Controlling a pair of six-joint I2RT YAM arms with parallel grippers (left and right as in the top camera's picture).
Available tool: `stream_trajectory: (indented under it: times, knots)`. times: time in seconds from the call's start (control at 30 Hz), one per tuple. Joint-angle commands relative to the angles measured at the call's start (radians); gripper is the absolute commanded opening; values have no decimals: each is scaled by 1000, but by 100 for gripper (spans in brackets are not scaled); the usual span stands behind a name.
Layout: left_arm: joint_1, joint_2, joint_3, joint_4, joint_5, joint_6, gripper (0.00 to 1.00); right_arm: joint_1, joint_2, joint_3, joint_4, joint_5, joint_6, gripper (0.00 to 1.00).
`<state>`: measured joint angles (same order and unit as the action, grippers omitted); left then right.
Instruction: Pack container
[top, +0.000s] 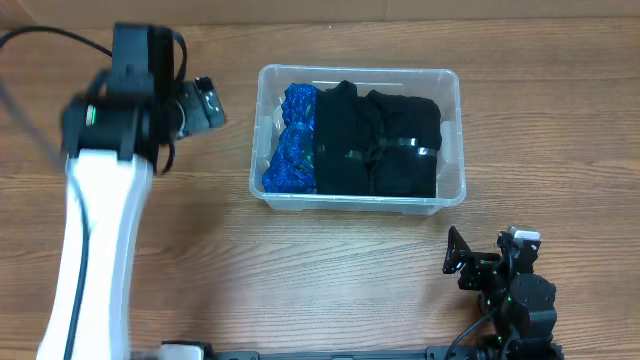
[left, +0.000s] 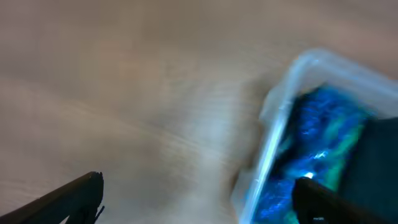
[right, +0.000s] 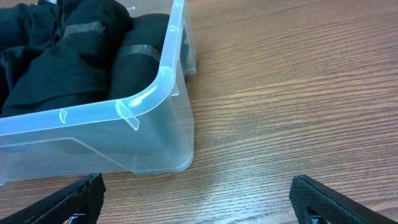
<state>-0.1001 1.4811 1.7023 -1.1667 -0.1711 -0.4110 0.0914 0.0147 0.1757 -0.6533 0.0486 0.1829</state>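
The container is being supported right of centre on the table, packed with black rolls and a blue bundle. The left gripper and right gripper are being held spread wide, empty. The bin's left wall risks being knocked askew by the close left gripper.

Light: bright, even.
Left wrist view: smeared by blur beyond the jaws.
Right wrist view: sharp; sheen on container rim.
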Motion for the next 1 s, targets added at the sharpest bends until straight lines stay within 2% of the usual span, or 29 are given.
stream_trajectory:
  times: [0.0, 0.13, 0.17, 0.4, 0.53, 0.73, 0.97]
  knots:
    - [-8, -291, -230, 129, -82, 71, 100, -5, -12, -19, 2, -3, 5, 100]
    - [50, -623, -595, 370, 56, 280, 100, -5, -12, -19, 2, -2, 5, 100]
    - [63, -682, -654, 401, 76, 301, 100, -5, -12, -19, 2, -2, 5, 100]
    - [104, -1118, -1119, 626, 140, 303, 100, -5, -12, -19, 2, -2, 5, 100]
    - [104, -1281, -1331, 718, 212, 299, 100, -5, -12, -19, 2, -2, 5, 100]
    - [104, -1479, -1501, 719, 224, 299, 100, -5, -12, -19, 2, -2, 5, 100]
    - [103, -1477, -1576, 728, 224, 299, 100, -5, -12, -19, 2, -2, 5, 100]
